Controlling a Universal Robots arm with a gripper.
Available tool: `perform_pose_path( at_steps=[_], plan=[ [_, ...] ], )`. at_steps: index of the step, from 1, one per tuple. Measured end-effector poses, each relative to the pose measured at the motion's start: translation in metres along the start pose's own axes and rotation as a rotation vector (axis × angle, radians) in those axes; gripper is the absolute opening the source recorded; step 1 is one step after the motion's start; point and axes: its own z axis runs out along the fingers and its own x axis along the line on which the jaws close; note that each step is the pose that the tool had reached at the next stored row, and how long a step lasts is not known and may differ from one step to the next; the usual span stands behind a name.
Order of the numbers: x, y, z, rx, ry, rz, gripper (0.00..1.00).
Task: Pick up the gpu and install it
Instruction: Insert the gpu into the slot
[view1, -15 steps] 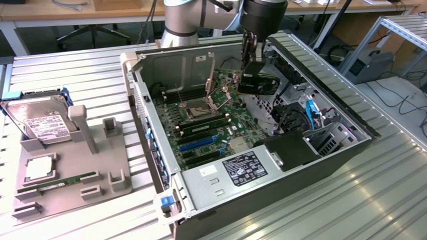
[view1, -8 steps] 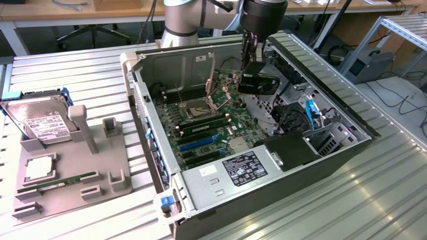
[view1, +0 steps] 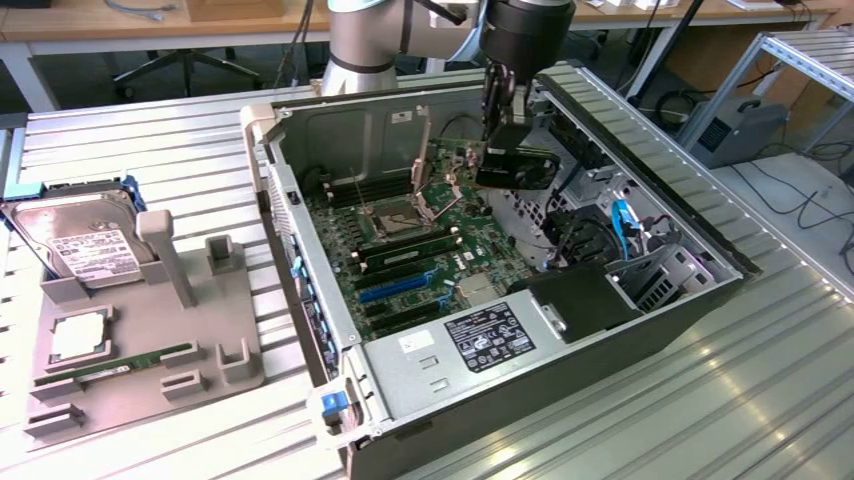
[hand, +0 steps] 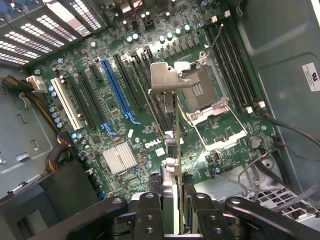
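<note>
My gripper (view1: 506, 128) hangs over the open computer case (view1: 441, 385), shut on the gpu (view1: 515, 168). The card is held upright above the far part of the green motherboard (view1: 416, 255), black cooler facing the exterior camera. In the wrist view the gpu (hand: 176, 150) shows edge-on between my black fingers (hand: 149, 212), with its silver end bracket (hand: 164, 77) pointing away from the camera. It hovers above the motherboard (hand: 95, 145), between the open CPU socket (hand: 200, 90) and the long blue slot (hand: 116, 87), touching no slot.
A grey fixture (view1: 180, 300) at the exterior view's left holds a hard drive (view1: 78, 245), a RAM stick (view1: 134, 362) and a CPU chip (view1: 78, 335). Drive cages and cables (view1: 614, 235) crowd the case's side at the exterior view's right. The arm's base (view1: 363, 45) stands behind the case.
</note>
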Motion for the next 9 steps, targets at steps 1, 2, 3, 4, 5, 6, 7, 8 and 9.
perform_pose_path(
  at_steps=[1,2,3,4,5,6,7,8,9],
  plan=[
    [0.0000,0.0000,0.0000,0.0001,0.0001,-0.001,0.27],
    [0.0000,0.0000,0.0001,0.0002,0.0002,-0.003,0.27],
    [0.0000,0.0000,0.0001,0.0003,0.0003,-0.004,0.27],
    [0.0000,0.0000,0.0001,0.0005,0.0005,-0.005,0.27],
    [0.0000,0.0000,0.0002,0.0005,0.0006,-0.007,0.27],
    [0.0000,0.0000,0.0002,0.0007,0.0007,-0.009,0.27],
    [0.0000,0.0000,0.0002,0.0008,0.0008,-0.010,0.27],
    [0.0000,0.0000,0.0002,0.0009,0.0009,-0.012,0.27],
    [0.0000,0.0000,0.0003,0.0009,0.0010,-0.013,0.27]
  ],
)
